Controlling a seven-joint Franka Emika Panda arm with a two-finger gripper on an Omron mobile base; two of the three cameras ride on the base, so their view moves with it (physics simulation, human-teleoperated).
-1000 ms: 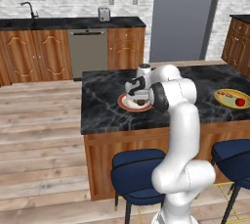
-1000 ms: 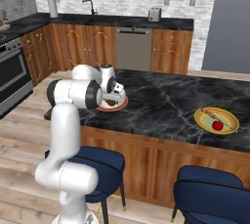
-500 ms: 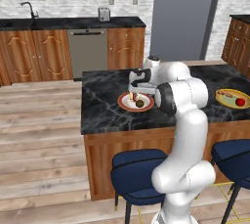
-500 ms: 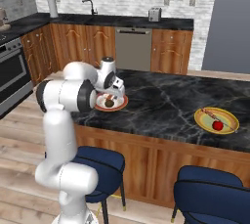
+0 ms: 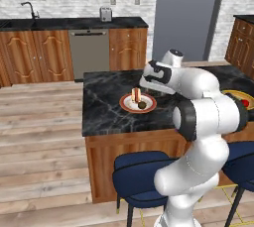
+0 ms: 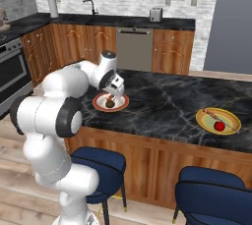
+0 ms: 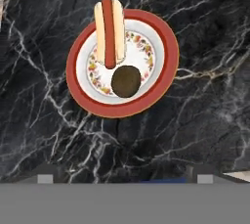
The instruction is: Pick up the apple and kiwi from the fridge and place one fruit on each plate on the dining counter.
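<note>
Olive-brown kiwi (image 7: 126, 81) lay freed on the red-rimmed plate (image 7: 78, 91) beside the sausage in a bun (image 7: 109, 31); the gripper (image 6: 117, 89) had opened and lifted clear, the apple (image 6: 219, 126) already plated, so both placements looked done

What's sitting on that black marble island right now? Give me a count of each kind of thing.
Plates: 2, red-rimmed plate and yellow plate
Kiwi: 1
Apple: 1
Sausage in a bun: 1
Thin stick-like item on the yellow plate: 1, too small to identify
Total: 6
</note>
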